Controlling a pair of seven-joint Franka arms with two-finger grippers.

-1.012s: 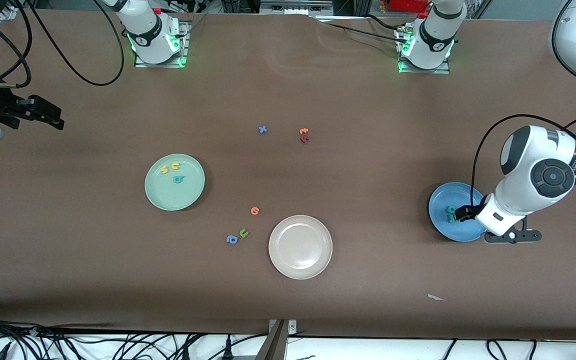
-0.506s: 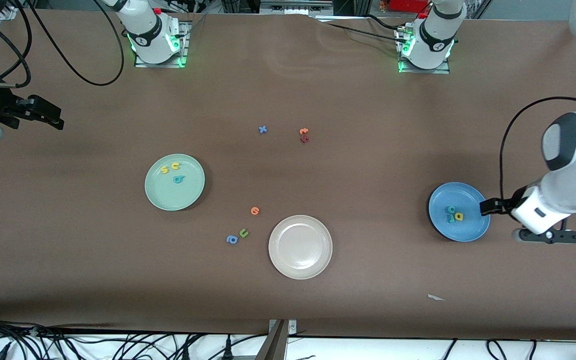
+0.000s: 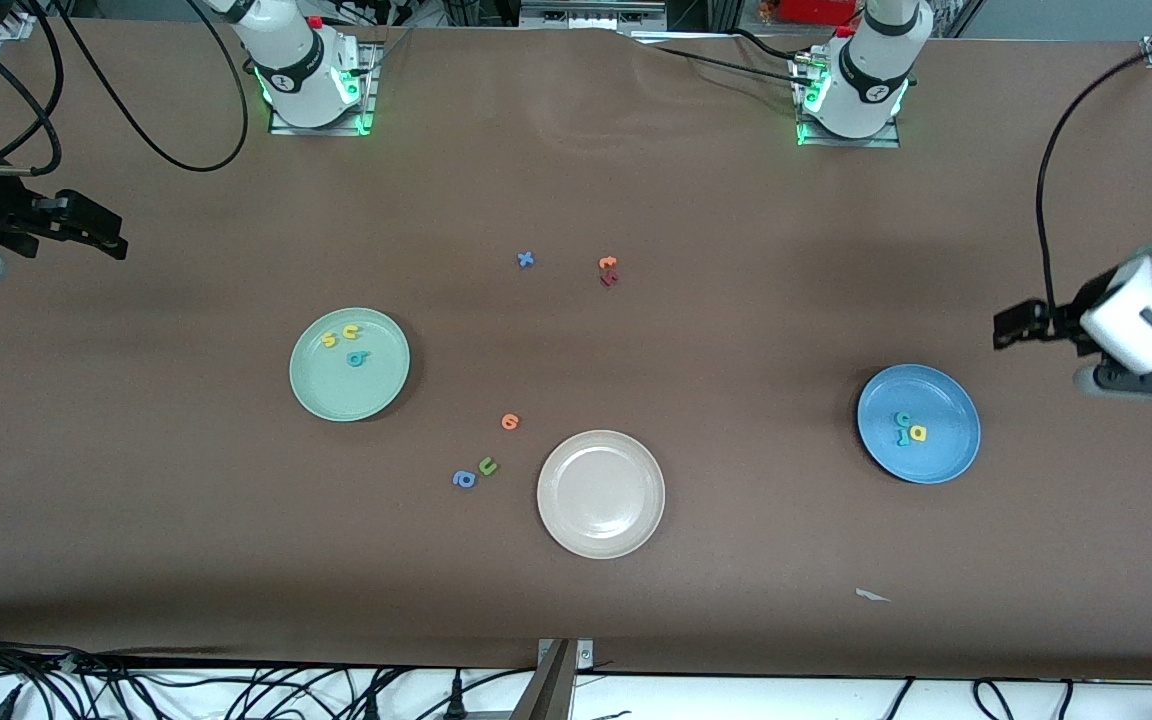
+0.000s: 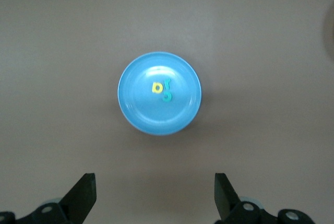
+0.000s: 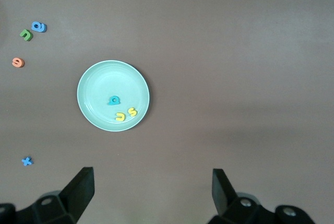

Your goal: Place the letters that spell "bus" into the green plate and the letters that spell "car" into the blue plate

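The green plate (image 3: 356, 395) holds the yellow s (image 3: 329, 340), the yellow u (image 3: 350, 331) and the teal b (image 3: 357, 358). In the blue plate (image 3: 941, 450) lie the teal c (image 3: 902, 419), the yellow a (image 3: 918, 433) and the teal r (image 3: 901, 438). My left gripper (image 3: 1011, 325) hangs open and empty over bare table beside the blue plate (image 4: 133, 114), which shows whole in the left wrist view. My right gripper (image 3: 106, 232) waits open at the right arm's end of the table. Its wrist view looks down on the green plate (image 5: 94, 80).
A cream-white plate (image 3: 600, 530) sits nearer the front camera, mid-table. Beside it lie an orange letter (image 3: 509, 421), a green u (image 3: 487, 465) and a blue a (image 3: 464, 479). A blue x (image 3: 525, 259) and two reddish letters (image 3: 608, 270) lie farther back. A white scrap (image 3: 871, 595) lies near the front edge.
My left gripper has lifted off the blue plate and swung out toward the left arm's end of the table, uncovering the yellow a. The right arm has not moved.
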